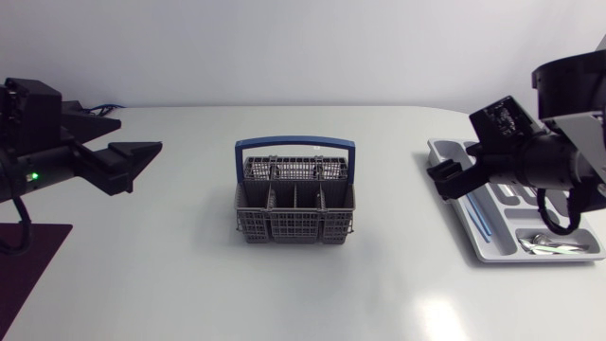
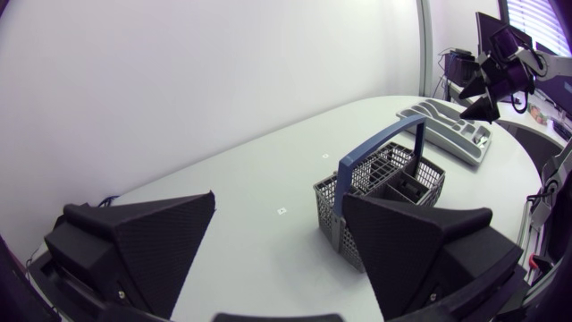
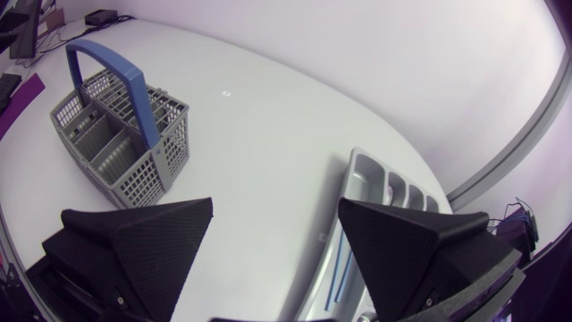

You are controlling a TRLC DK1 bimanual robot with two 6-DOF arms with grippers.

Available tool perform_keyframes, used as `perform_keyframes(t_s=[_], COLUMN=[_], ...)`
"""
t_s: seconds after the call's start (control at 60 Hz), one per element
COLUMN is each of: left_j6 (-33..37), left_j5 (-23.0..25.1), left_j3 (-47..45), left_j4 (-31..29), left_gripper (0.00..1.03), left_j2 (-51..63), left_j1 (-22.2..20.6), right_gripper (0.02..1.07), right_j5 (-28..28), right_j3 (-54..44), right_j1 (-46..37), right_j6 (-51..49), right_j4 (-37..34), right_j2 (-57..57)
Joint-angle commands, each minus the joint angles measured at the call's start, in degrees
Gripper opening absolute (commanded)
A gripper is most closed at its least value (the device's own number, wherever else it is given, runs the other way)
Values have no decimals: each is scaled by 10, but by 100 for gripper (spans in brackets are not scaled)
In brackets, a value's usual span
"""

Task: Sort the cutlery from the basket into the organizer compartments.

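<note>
Grey plastic under a blue handle: the cutlery basket [image 1: 294, 201] sits dead centre of the frame on the white tabletop [image 1: 189, 284], its compartments looking empty. At right lies the organizer [image 1: 443, 150], with spoons [image 1: 554, 246] in its lower-right pocket. The right hand [image 1: 443, 180] hovers spread and empty over the organizer's upper-left end, which looks like drop-off position. The left hand [image 1: 142, 166], also spread, waits far left, leaving the basket open to reach.

From above, the middle of the organizer [image 1: 492, 252] is being hidden under the right arm [image 1: 540, 166]. Silver pieces [image 1: 554, 246] in its near compartment are being shown too small to tell apart. In the left wrist view, a corner of the basket [image 2: 393, 183] is being covered by the left gripper [image 2: 279, 199].
</note>
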Motion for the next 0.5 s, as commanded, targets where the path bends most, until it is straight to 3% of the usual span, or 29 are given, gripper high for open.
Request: perform_keyframes(t_s=[0.0, 0.3, 0.483], left_j6=[-21, -58, -90], left_j5=[1, 3, 44], left_j3=[-22, -52, -64], left_j4=[-4, 1, 9], left_gripper=[99, 99, 99], left_j2=[-26, -93, -118], left_j1=[9, 16, 50], right_gripper=[103, 103, 103], right_j5=[17, 53, 55], right_j3=[-29, -73, -99], right_j1=[-10, -42, -48], right_j6=[7, 43, 38], right_j4=[15, 51, 53], right_j2=[-48, -156, -193])
